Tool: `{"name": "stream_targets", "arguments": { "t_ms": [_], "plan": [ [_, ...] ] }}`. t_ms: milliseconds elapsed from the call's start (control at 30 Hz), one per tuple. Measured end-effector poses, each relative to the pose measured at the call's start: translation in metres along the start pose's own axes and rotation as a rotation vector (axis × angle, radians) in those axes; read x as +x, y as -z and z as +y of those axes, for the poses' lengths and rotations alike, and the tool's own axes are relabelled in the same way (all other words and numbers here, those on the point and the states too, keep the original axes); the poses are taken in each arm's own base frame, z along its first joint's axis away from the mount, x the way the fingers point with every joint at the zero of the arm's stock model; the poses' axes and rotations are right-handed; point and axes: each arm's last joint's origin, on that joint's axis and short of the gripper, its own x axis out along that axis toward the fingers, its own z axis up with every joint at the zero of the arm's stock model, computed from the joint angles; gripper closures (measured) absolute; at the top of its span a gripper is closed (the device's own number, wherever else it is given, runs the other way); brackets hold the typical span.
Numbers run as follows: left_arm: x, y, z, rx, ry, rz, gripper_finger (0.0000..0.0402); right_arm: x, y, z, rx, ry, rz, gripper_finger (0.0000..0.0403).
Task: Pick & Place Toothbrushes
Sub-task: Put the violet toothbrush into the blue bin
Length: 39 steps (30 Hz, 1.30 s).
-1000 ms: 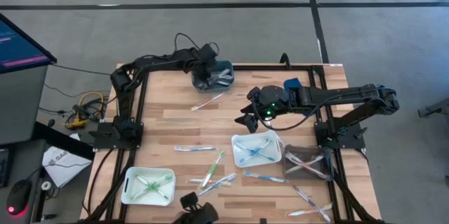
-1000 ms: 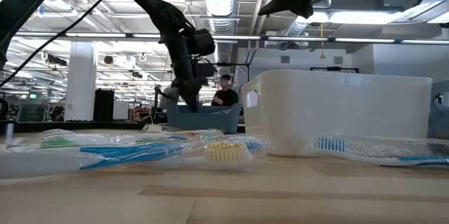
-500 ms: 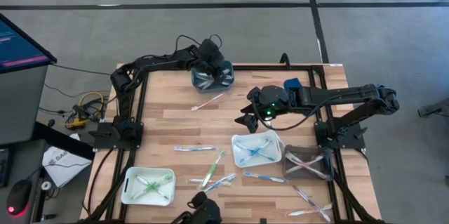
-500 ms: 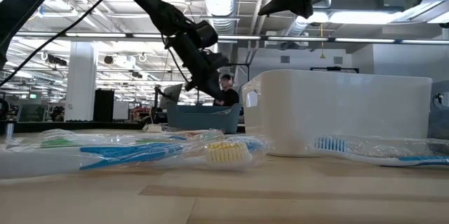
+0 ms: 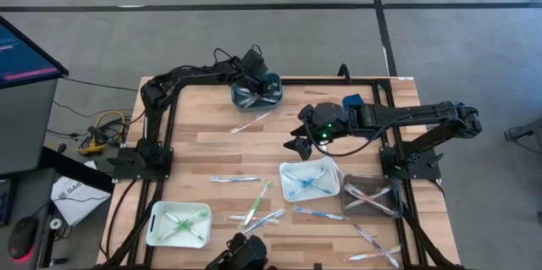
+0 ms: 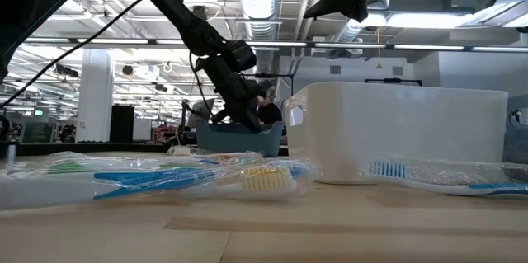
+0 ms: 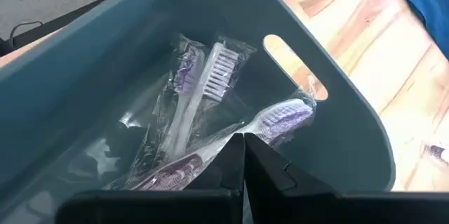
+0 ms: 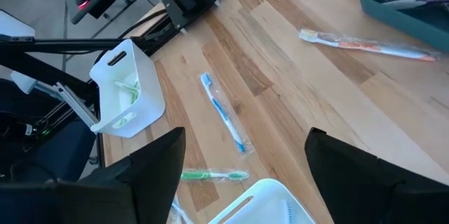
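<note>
From my right wrist camera, the right gripper [image 8: 242,164] hangs above the wooden table [image 8: 295,90], its two dark fingers [image 8: 151,175] spread wide with nothing between them. A blue toothbrush [image 8: 223,112] lies on the planks, a green toothbrush [image 8: 214,175] near it, an orange-handled toothbrush [image 8: 365,44] beside the blue-grey tray [image 8: 393,3]. A white bin [image 8: 126,87] holding green brushes stands near the table's edge.
</note>
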Motion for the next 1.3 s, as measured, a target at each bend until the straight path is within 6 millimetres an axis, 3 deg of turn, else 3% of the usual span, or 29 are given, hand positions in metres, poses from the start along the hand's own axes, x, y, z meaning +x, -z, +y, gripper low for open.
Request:
{"name": "stream_targets", "arguments": {
  "t_ms": [667,1300],
  "plan": [
    [0.002,-0.002,-0.001,-0.073,-0.017,-0.036,0.0401,0.0,0.001,0.001,-0.02,-0.025,0.019,0.0117],
    [0.012,0.015,0.0,-0.083,-0.008,0.115,0.0401,0.0,0.001,0.001,-0.026,-0.035,0.026,0.0117]
  ]
}}
